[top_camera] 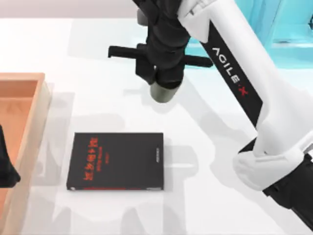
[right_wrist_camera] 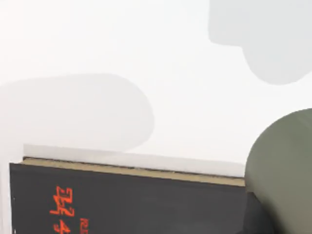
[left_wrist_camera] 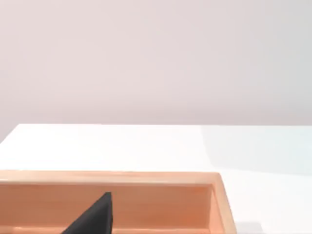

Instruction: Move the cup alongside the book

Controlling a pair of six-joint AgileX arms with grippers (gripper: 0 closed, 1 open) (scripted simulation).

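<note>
On the white tabletop (top_camera: pixel 98 68) I count one book (top_camera: pixel 115 161), one cup (top_camera: pixel 164 91) and one wooden tray (top_camera: pixel 22 122), with my two arms over them. The book lies flat, a little left of the middle and toward the near edge in the top view: a black rectangle with red lettering on the cover and a thin red stripe along its near edge. From the right wrist view its pale page edge shows as a tan line above the black cover. The cup is a small, plain olive-grey cylinder with no handle, far smaller than the book. It hangs under my right gripper (top_camera: pixel 165 78), beyond the book and slightly to its right, well apart from it, and its shadow on the tabletop suggests it is lifted, though I cannot be sure how clear of the surface it is. My right fingers are clamped on the cup; in the right wrist view its rounded olive side looms close, in front of the book's corner. The tray sits at the left edge of the tabletop, its rim light wood and its floor orange-brown. My left gripper (top_camera: pixel 7 169) is parked over that tray, a dark shape at the left border, and I cannot tell how its fingers stand.
</note>
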